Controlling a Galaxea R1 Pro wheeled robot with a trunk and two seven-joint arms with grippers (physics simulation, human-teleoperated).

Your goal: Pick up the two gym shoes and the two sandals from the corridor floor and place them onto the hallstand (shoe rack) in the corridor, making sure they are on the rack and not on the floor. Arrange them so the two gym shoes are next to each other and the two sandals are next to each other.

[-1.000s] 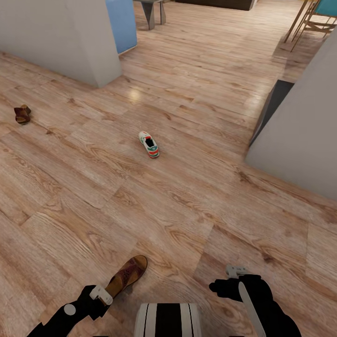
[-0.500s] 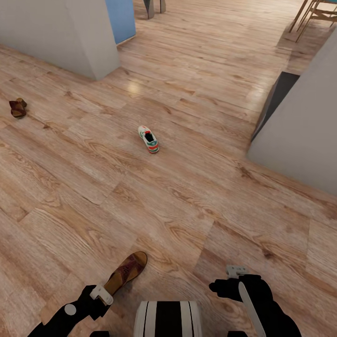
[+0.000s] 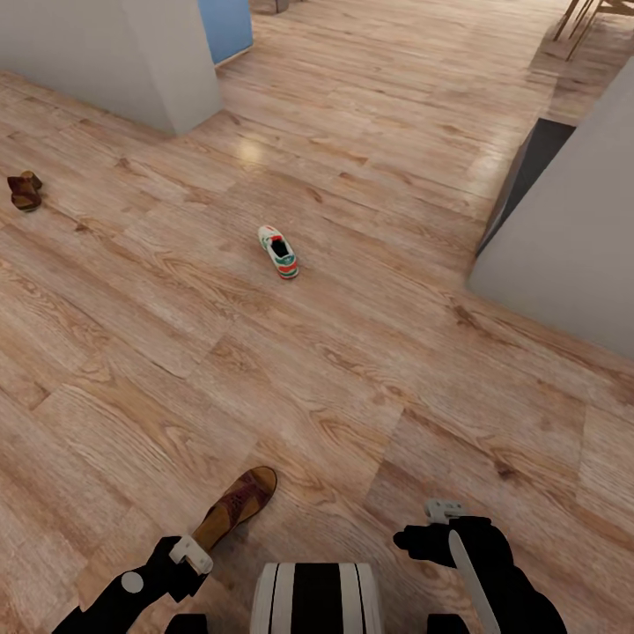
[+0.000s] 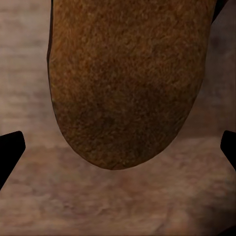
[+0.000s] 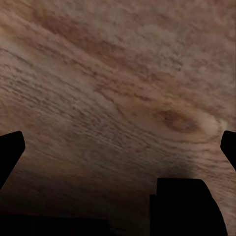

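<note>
One gym shoe (image 3: 278, 251), white with green stripes and a red-orange tongue, lies on the corridor floor (image 3: 352, 370) in the middle distance. A brown sandal (image 3: 24, 190) sits far off at the left edge. The other sandal (image 3: 236, 505) lies on the planks just ahead of my left gripper (image 3: 189, 555), which hides its heel end. In the left wrist view this sandal (image 4: 128, 83) looms large between widely spread fingers, so the gripper is open. My right gripper (image 3: 443, 511) hangs open over bare floor (image 5: 118, 98). The hallstand and the second gym shoe are out of view.
A grey wall corner (image 3: 150, 62) with a blue panel (image 3: 224, 26) behind it stands at the upper left. Another grey wall (image 3: 572, 246) with a dark panel (image 3: 519, 189) closes the right side. Chair legs (image 3: 586, 13) show at the far top right. Wide floor lies between.
The whole picture has shifted, so the camera moved: floor, gym shoe and far sandal slid up the picture. The near sandal crept slightly away from my left gripper. Both arms keep their pose.
</note>
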